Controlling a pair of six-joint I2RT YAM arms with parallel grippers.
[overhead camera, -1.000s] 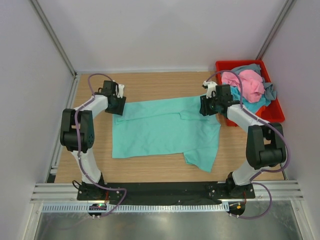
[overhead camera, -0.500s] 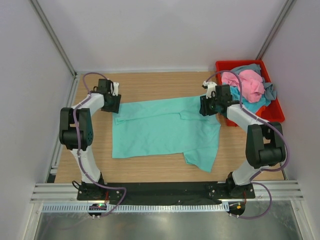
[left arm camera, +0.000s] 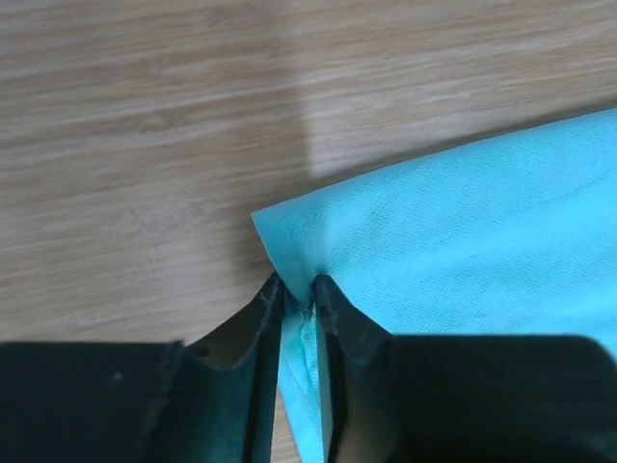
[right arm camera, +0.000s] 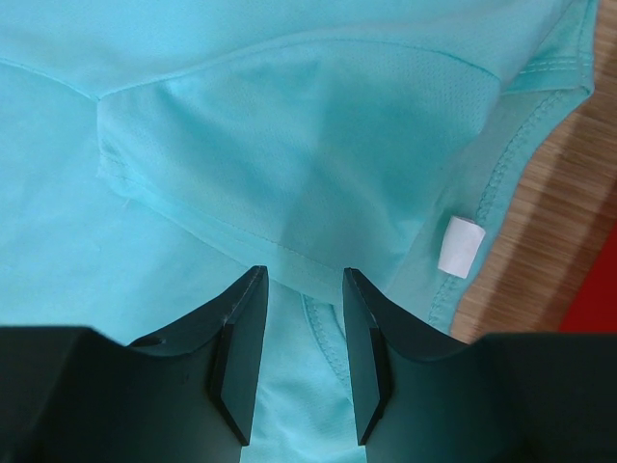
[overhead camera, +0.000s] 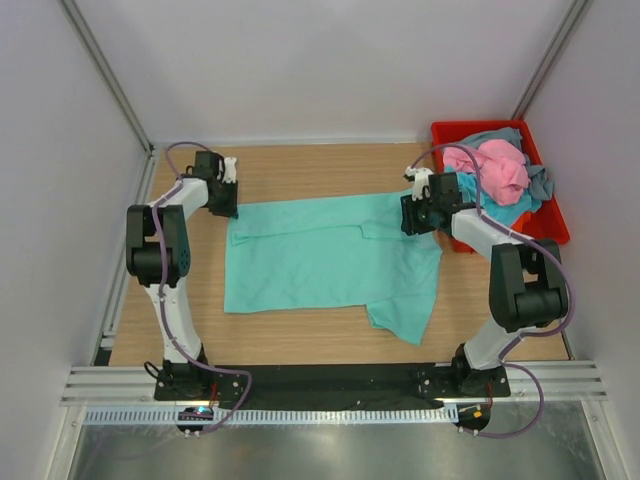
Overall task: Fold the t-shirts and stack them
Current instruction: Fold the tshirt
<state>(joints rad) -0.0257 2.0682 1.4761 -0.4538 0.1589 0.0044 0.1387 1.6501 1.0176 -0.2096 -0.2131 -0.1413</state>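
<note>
The left gripper (overhead camera: 226, 208) has drawn out toward the far-left corner of the table (overhead camera: 320, 165) over the last second, and has only now closed on the corner of the teal-green t-shirt (overhead camera: 320, 260). The shirt's far edge runs much as it did. In the left wrist view its fingers are pressed together on that cloth corner (left arm camera: 289, 241), with a thin fold caught between them.

The right gripper (overhead camera: 410, 222) has barely shifted. It sits at the far-right of the shirt, near the collar, just beside the red bin (overhead camera: 556, 228). In its wrist view the jaws stand somewhat apart with cloth lying in the gap (right arm camera: 301, 280) and a white label (right arm camera: 458, 244) off to the right. Whether they actually pinch that cloth I cannot tell.

The shirt lies spread across the middle of the table, one sleeve trailing toward the near right — flattened, already folded once. The grasp looks like preparation for the next fold. The pink t-shirt (overhead camera: 495, 165) and the other t-shirts are heaped in the bin, so most of the task looks still to come.
</note>
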